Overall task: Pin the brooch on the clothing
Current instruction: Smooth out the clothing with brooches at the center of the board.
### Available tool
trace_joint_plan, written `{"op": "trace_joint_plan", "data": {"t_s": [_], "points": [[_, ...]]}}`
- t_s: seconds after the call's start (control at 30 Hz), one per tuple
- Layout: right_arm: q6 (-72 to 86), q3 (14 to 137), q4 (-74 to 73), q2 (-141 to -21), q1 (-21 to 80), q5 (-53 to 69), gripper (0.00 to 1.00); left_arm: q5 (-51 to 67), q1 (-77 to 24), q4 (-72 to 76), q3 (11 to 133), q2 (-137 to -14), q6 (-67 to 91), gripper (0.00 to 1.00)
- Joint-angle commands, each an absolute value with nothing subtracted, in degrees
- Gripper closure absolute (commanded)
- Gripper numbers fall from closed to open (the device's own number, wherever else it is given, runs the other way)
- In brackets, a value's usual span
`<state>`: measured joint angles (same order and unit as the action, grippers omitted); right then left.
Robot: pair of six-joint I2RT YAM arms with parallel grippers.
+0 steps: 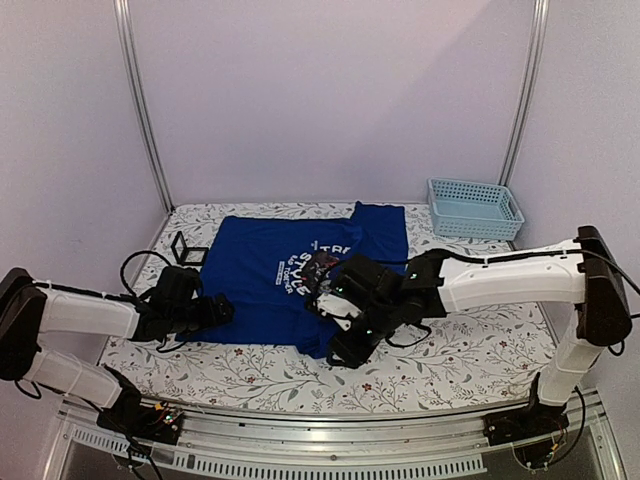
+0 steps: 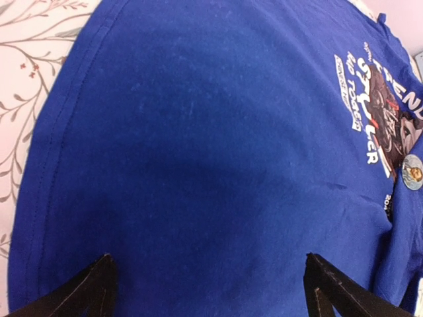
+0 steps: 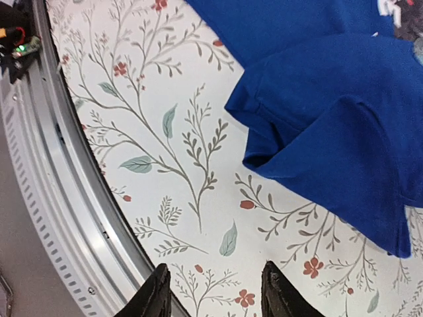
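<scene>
Low down, left tool (image 1: 218, 310) over clothing (image 1: 262, 268).

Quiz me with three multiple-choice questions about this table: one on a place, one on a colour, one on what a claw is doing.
1. Where does the light-blue basket stand?
A. back right of the table
B. between the arm bases
C. front left corner

2. What colour is the T-shirt?
A. red
B. royal blue
C. white

3. How does the right gripper stand?
A. shut on a pin
B. open, nothing between its fingers
C. gripping the basket

Answers: 1 A, the top view shows it far right; 2 B, blue in every view; 3 B, only floral table shows between its fingers.
</scene>
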<state>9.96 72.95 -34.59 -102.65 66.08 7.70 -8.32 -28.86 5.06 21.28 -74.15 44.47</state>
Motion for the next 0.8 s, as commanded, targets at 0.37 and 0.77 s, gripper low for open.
{"op": "trace_joint_plan", "data": {"t_s": [0.37, 0.77], "points": [[1.58, 76.83, -25.13, -99.65, 52.21, 14.68, 0.45, -8.44, -27.7, 5.77, 17.69, -72.69, 46.28, 0.01], [-21.66, 89.32, -30.76, -120.83, 52.61, 20.31, 0.5, -8.1, -26.59, 6.16, 15.72, -74.42, 47.58, 0.01]]}}
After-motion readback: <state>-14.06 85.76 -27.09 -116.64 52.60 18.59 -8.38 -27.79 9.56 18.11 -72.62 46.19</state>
